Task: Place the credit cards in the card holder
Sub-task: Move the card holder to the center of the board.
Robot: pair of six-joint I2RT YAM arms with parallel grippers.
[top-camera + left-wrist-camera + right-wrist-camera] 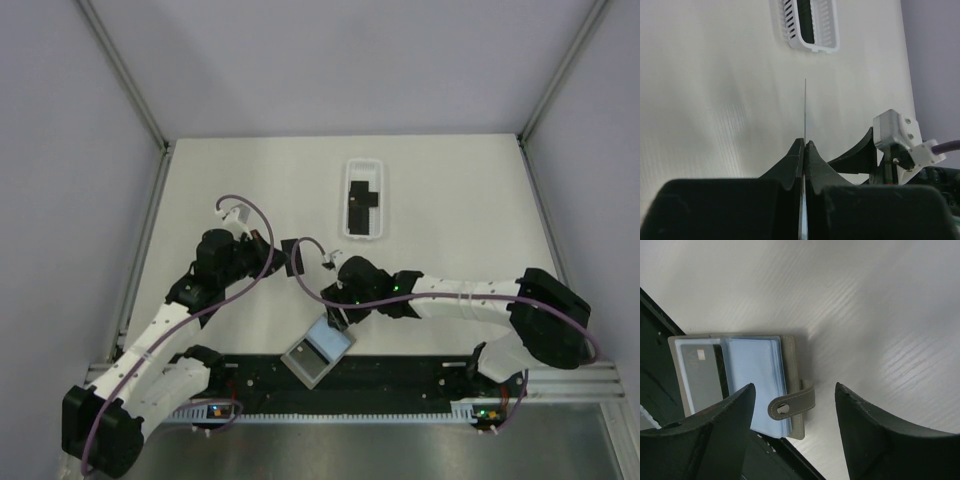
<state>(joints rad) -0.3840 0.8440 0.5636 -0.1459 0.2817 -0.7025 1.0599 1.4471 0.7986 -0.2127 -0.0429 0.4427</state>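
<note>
Distance from card to holder is what the next move hangs on. Left jaws are pressed together on one credit card [805, 112], which shows in the left wrist view only as a thin edge pointing to 12 o'clock, but it lies nearly flat, broad face up. In the top view that credit card [290, 256] hangs over the middle of the counter [450, 200], and the card holder [318, 352] lies from it between 5 and 6 o'clock, at the near edge, partly over the black rail [400, 375].

The holder lies open. Its spread runs roughly from 8 to 2 o'clock, grey half low, pale blue half high. Right jaws are nearer by far: they stand wide apart with nothing between them, just above the holder's 1 o'clock corner. In the right wrist view the card holder [740, 372] sits at 9 to 10 o'clock of the gap, and its strap [792, 402] reaches in between the fingers.

I judge the card must be lined up with a sleeve mouth while the right arm [450, 295] steadies the holder.

The holder has a grey stitched cover, a metal snap on the strap, and pale blue translucent sleeves. A grey insert shows in the left pocket. More black cards lie in the white tray [348, 225] at 12 o'clock.
</note>
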